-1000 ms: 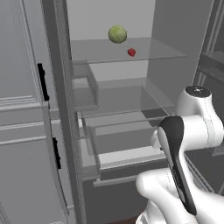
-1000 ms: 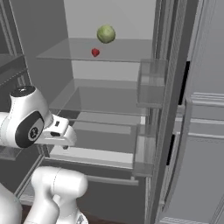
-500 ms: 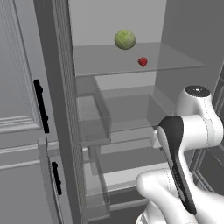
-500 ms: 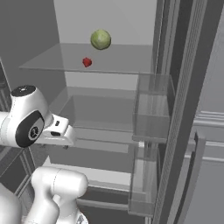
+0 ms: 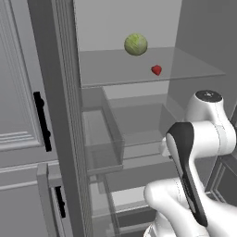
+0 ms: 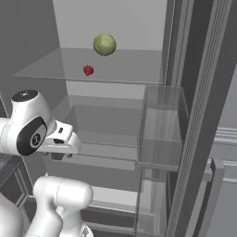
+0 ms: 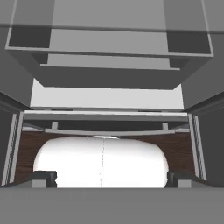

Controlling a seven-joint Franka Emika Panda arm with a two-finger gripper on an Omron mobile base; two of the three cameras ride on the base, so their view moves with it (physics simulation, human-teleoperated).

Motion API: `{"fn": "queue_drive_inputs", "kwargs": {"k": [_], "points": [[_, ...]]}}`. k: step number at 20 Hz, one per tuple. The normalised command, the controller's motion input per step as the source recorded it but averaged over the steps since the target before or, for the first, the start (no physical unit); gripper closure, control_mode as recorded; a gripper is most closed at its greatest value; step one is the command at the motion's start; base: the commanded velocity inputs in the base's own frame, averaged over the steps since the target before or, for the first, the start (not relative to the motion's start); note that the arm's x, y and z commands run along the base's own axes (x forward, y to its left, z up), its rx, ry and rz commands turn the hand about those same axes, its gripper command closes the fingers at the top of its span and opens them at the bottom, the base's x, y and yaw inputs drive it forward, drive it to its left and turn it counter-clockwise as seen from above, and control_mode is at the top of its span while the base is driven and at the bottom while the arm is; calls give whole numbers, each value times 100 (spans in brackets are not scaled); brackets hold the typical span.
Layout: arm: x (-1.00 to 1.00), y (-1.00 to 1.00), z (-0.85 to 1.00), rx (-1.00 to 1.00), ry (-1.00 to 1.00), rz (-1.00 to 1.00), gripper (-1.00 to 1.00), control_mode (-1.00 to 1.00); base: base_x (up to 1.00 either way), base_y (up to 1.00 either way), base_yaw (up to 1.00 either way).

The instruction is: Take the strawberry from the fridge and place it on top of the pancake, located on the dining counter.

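The fridge (image 5: 60, 115) stands open, its pale interior laid out in clear glass shelves (image 5: 185, 65) with transparent bins on the insides of both doors. The strawberry (image 5: 156, 70) sits on the upper glass shelf, towards the shelf's front edge. It is a tiny bright red berry, roughly conical, with a hint of a darker top; in the right base view the strawberry (image 6: 88, 70) appears as a small red spot on the same shelf. Behind it on that shelf, a little further back and clearly apart from it, rests a round pale green cabbage (image 5: 135, 44), many times larger than the berry, its surface streaked in lighter green.

The white arm (image 5: 203, 139) is folded low in front of the fridge, well below the shelf with the berry. In the hand view the fingers (image 7: 107, 177) stand spread as wide as they go, one dark tip at each lower corner of the view, and hold nothing. They look down over the lower shelves and drawers of the fridge interior towards a strip of dark wooden floor (image 7: 26, 144).

To the left of the fridge stands a light grey panelled cabinet (image 5: 18, 92) with black handles (image 5: 41, 120).
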Motion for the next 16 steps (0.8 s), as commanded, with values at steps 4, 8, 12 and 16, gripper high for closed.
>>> {"fn": "queue_drive_inputs", "kwargs": {"k": [4,8,12,16], "points": [[0,0,0,0,0,0,-100,100,45,0,0],[0,0,0,0,0,0,-100,100,21,0,0],[4,0,0,0,-5,4,-100,-100,0,0,0],[0,0,11,1,-28,0,-100,-100,0,0,0]]}}
